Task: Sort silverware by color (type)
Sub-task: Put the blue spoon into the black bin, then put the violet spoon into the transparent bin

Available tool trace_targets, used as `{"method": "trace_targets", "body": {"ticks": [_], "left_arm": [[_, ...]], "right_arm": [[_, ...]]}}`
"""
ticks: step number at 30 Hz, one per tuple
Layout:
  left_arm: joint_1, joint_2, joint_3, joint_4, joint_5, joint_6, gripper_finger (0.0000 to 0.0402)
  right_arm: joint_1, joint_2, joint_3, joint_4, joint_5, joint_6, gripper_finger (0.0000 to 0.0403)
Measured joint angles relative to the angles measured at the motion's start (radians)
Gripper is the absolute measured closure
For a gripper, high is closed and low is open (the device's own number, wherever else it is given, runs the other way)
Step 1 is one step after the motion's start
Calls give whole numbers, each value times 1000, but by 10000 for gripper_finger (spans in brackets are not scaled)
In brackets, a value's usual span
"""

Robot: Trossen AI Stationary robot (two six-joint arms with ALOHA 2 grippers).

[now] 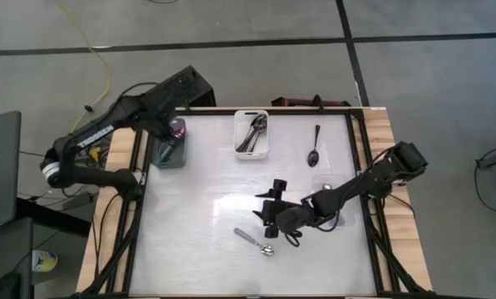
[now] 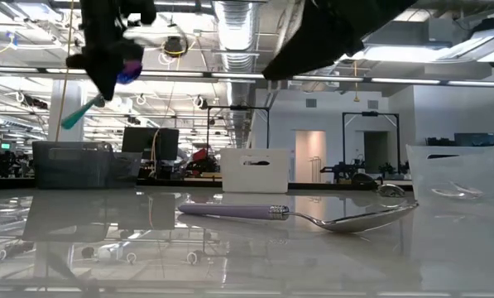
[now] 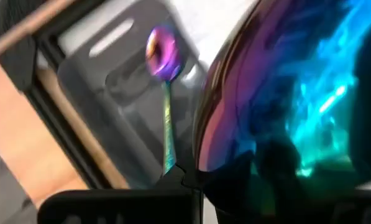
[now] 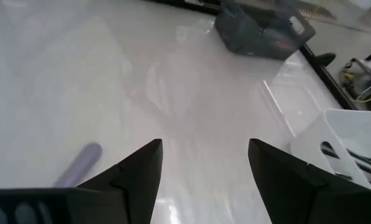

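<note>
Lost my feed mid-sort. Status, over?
Left gripper shut on iridescent spoon over grey bin. Right gripper open above lilac-handled spoon. Black spoon loose on table. Nothing blocking.

The dark left arm is reaching toward the table's far-left corner, its left gripper (image 1: 175,133) clamping shut, apparently raised above the table. The dark right arm is stretching inward, its right gripper (image 4: 204,163) hanging with fingers (image 4: 138,168) spread wide.

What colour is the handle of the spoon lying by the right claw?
Pale lilac handle, clearest in the low view.
</note>
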Motion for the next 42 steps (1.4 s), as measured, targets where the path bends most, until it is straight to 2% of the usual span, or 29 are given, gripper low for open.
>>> {"method": "trace_targets", "body": {"ticks": [3, 7, 15, 21, 25, 32, 35, 38, 42], "left_arm": [[91, 45, -11, -12, 63, 43, 401], [153, 126, -11, -9, 125, 85, 401], [215, 334, -11, -60, 36, 130, 401], [214, 412, -11, -59, -14, 126, 401], [214, 417, -11, -59, -25, 117, 384], [214, 417, -6, -66, -54, 120, 321], [214, 415, 32, -88, -65, 120, 298], [203, 373, 86, -107, -27, 118, 288], [135, 237, 120, -56, 56, 110, 286]], "right_arm": [[2, 2, 2, -13, -15, 32, 140], [16, 3, 1, -15, -21, 53, 141], [37, 3, 1, -43, -21, 80, 141], [41, 3, 1, -66, -20, 87, 141], [40, 3, 1, -71, -20, 87, 141], [39, 3, 1, -69, -20, 87, 141], [39, 3, 1, -69, -22, 87, 141], [41, 3, 1, -67, -101, 101, 141], [57, 3, 1, -48, -242, 180, 141]]}}
